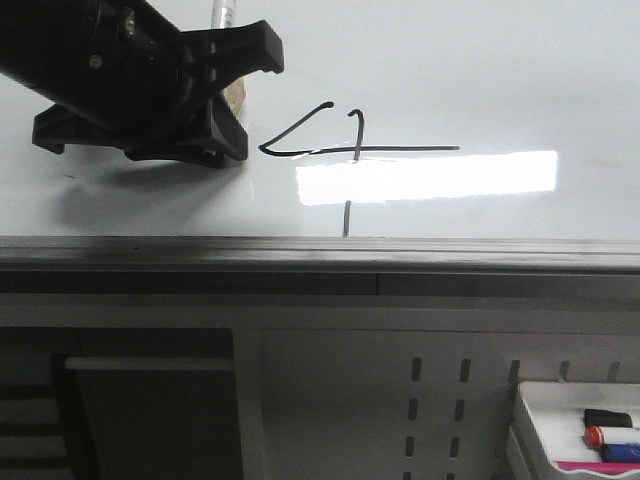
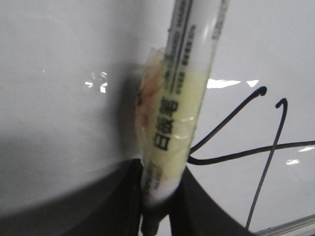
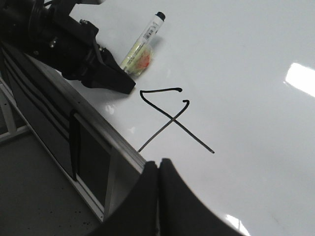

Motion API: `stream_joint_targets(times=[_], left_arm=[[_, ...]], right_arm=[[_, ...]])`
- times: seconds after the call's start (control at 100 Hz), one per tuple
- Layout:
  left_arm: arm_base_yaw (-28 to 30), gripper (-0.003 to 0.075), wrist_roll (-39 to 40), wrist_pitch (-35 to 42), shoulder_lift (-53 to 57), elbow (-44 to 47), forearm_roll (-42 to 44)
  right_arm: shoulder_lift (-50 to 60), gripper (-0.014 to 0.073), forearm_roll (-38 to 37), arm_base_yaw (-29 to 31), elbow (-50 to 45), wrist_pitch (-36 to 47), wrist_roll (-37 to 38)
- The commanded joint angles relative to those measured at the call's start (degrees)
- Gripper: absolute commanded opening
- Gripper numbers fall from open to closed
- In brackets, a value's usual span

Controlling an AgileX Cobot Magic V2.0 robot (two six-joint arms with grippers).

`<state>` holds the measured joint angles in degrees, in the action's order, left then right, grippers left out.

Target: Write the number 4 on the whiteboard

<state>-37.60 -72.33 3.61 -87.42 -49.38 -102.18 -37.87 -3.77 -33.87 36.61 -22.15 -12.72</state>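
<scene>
Whiteboard (image 1: 480, 70), glossy and white, fills the upper part of the front view, with a grey metal rail (image 1: 320, 255) along its near edge and a bright rectangular reflection of light on its surface. The number 4 (image 1: 345, 150) is drawn in thin black strokes near the middle of the board's near edge: a slanted line, a long horizontal line, and a vertical line crossing it and reaching down to the rail.

The left gripper (image 1: 215, 100) sits over the board toward its left side, just beside the left end of the slanted stroke. Its black fingers are clamped on a marker (image 2: 182, 98), a white pen with black printed lettering and a wrap of yellowish tape around its barrel. In the left wrist view the drawn figure lies close alongside the pen.

The right gripper (image 3: 158, 196) is held back away from the figure, out of the front view, with its two dark fingers pressed together and nothing between them.

Below the rail, at the lower right corner of the front view, a small white tray (image 1: 540, 405) holds several markers (image 1: 610, 430).
</scene>
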Motion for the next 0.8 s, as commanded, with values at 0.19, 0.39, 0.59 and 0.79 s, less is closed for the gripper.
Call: stream_joint_targets(times=[0.19,0.39,0.59,0.79], left_arm=[[0.55,-0.0018,0.22,5.20,-1.44,-0.29,-0.52],[0.55,-0.0017,0.22,5.20,-1.44,-0.29,-0.52],[0.55,0.0086,0.22,5.20,-1.44,-0.29,-0.52],[0.55,0.0146,0.22,6.96,-1.44,-0.29,-0.64]], right_arm=[[0.19,-0.0063,-0.11,0.39,1.42,4.95,-0.01],[0.19,-0.0063,-0.11,0.39,1.42,4.95,-0.01],[0.19,-0.0063,-0.11,0.39,1.42,5.33,-0.01],[0.19,-0.0063,-0.11,0.39,1.42,5.84,-0.01]])
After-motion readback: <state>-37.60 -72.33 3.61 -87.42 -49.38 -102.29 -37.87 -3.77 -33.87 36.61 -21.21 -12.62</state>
